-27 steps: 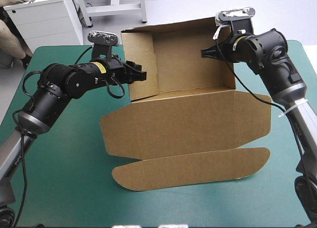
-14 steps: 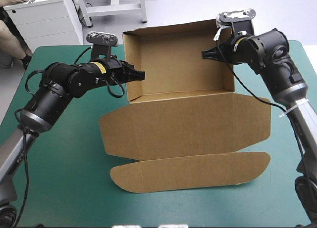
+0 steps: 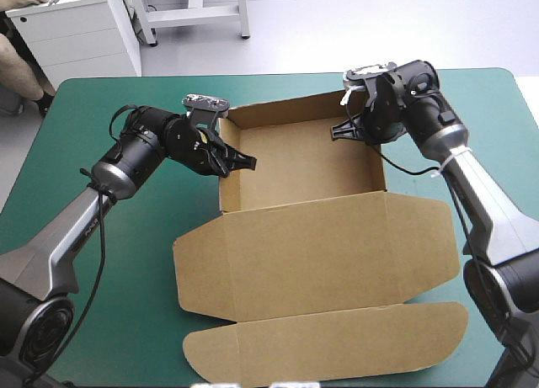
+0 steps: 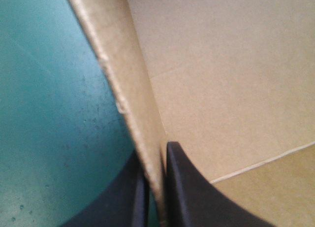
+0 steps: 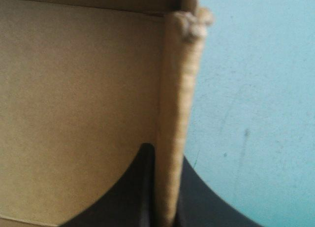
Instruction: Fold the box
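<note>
The brown box (image 3: 295,165) is held above the teal-green cover as an open tray, with its lid (image 3: 320,245) lying flat toward the near edge. My left gripper (image 3: 244,162) is shut on the tray's left wall. In the left wrist view that wall (image 4: 123,79) runs edge-on between the black fingers of the left gripper (image 4: 156,197). My right gripper (image 3: 337,134) is shut on the right wall near its far corner. The right wrist view shows this wall (image 5: 177,89) pinched by the right gripper (image 5: 165,197), tray floor on one side and cover on the other.
The lid's long tuck flap (image 3: 328,342) reaches close to the table's near edge. Bare teal-green cover (image 3: 93,304) lies left of the box, and a narrower strip right of it (image 3: 497,127).
Earlier the tray stood tipped up, its opening facing the camera. Both arms are lowering it toward the cover. The left gripper has shut on the left wall, which had leaned inward.
</note>
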